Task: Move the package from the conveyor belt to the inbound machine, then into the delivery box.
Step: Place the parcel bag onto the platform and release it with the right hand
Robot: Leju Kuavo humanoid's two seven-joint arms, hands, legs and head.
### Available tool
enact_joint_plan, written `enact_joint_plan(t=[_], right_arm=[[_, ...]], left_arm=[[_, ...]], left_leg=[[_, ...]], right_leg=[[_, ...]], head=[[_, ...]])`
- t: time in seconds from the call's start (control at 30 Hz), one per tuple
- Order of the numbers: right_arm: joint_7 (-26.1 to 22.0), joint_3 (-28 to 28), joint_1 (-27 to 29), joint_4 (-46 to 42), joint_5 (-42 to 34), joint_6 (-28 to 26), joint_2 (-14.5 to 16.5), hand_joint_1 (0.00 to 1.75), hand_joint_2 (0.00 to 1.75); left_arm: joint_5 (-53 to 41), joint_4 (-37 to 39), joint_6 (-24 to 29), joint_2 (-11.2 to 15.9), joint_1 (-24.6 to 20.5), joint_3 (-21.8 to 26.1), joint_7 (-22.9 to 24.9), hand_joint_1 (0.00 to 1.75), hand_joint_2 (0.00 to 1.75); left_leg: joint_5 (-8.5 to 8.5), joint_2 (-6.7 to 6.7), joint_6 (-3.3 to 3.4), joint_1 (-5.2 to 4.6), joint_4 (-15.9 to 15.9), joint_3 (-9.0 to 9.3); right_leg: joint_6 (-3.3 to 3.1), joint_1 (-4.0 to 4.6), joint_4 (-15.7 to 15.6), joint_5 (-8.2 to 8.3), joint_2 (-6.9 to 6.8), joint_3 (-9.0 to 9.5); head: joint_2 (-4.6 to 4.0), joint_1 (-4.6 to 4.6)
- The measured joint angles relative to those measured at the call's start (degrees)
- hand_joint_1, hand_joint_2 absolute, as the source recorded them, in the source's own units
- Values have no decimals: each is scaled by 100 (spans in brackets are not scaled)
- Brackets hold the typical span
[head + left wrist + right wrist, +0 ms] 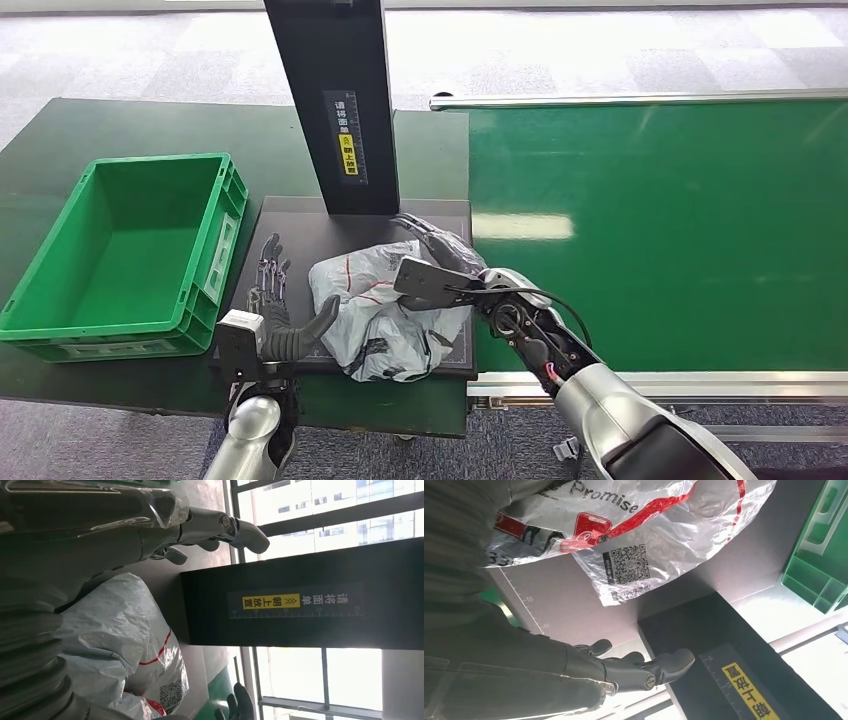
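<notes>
Package (385, 315): crumpled grey plastic bag with red markings and a QR code, lying on the dark platform (300, 225) of the inbound machine, before its black column (340, 110).
Left hand (275, 310): fingers spread, holding nothing, thumb against the package's left side.
Right hand (435, 262): fingers extended, resting on the package's right side.
Delivery box (215, 255): green crate, left of the platform on the counter (60, 135).
Conveyor belt (680, 230): green, right of the platform.

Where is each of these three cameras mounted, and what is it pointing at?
Head view: high on the body, looking down at the package on the black machine plate, green box and belt; both arms show.
Left wrist view: behind the left robot hand, facing the machine's post.
Right wrist view: behind the right robot hand, under the package.
All three share package and post.
</notes>
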Motion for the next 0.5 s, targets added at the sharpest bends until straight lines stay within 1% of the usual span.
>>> enact_joint_plan(t=[0.13,0.3,0.4,0.5], right_arm=[[-188,-280,119,-160,-234,-182,-13,0,175],[-582,-811,324,-453,-495,-240,-3,0,175],[-855,-1171,398,-606,-916,-7,42,0,175],[-1026,-1557,439,-731,-1575,603,109,0,175]], left_arm=[[32,1,-4,-8,-4,1,-50,0,175],[43,15,-80,-29,-51,8,-137,0,175],[42,54,-113,-30,-109,12,-186,0,175],[33,110,-128,-30,-156,15,-225,0,175]], left_leg=[[0,-1,0,0,0,-1],[0,-1,0,0,0,-5],[0,0,0,0,0,-6],[0,0,0,0,0,-6]], right_leg=[[0,0,0,0,0,-1],[0,0,0,0,0,-5],[0,0,0,0,0,-6],[0,0,0,0,0,-7]], head=[[0,-1],[0,-1],[0,-1],[1,-1]])
